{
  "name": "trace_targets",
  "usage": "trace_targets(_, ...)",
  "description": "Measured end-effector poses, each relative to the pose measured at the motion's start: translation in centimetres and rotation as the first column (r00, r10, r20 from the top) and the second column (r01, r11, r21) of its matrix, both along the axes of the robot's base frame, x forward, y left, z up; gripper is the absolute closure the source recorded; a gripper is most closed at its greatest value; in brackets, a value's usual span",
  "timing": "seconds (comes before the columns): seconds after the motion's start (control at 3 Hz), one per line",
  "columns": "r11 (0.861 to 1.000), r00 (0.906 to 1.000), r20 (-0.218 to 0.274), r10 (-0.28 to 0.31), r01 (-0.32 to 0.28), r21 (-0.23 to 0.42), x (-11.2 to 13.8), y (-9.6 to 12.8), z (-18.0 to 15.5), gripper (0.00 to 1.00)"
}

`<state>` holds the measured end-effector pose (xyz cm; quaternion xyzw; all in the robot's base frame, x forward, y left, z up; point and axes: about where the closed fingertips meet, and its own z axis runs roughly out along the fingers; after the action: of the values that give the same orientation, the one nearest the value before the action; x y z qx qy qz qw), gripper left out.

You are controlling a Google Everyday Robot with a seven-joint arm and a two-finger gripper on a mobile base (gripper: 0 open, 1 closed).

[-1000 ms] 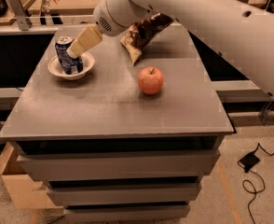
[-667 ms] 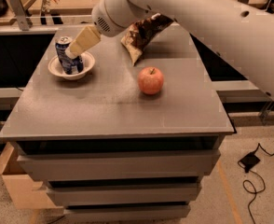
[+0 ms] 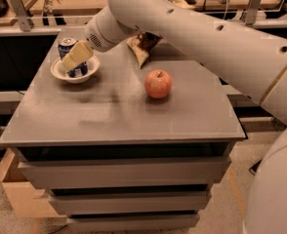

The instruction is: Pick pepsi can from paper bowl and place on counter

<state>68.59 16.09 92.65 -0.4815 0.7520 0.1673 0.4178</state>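
Observation:
The pepsi can, dark blue with a silver top, stands upright in the paper bowl at the far left of the grey counter. My gripper, pale cream, hangs from the big white arm that comes in from the upper right. It sits right in front of the can and over the bowl, covering the can's middle. It is open and does not grip the can.
A red apple lies near the counter's middle right. A dark crumpled snack bag lies at the back, behind the arm. Drawers are below the counter's front edge. A cardboard box stands on the floor at the lower left.
My gripper has come down and a little left, closer over the can. The can, the bowl and the apple have not moved.

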Motion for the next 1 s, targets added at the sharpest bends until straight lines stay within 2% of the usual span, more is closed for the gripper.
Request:
trace_targets(0.67, 0.999, 0.9997, 0.018, -0.015, 0.014, 0.032, 1.8, 3.4, -1.6, 0.00)
trace_targets(1.0, 0.999, 0.9997, 0.023, -0.005, 0.004, 0.047, 1.9, 4.7, -1.6, 0.00)
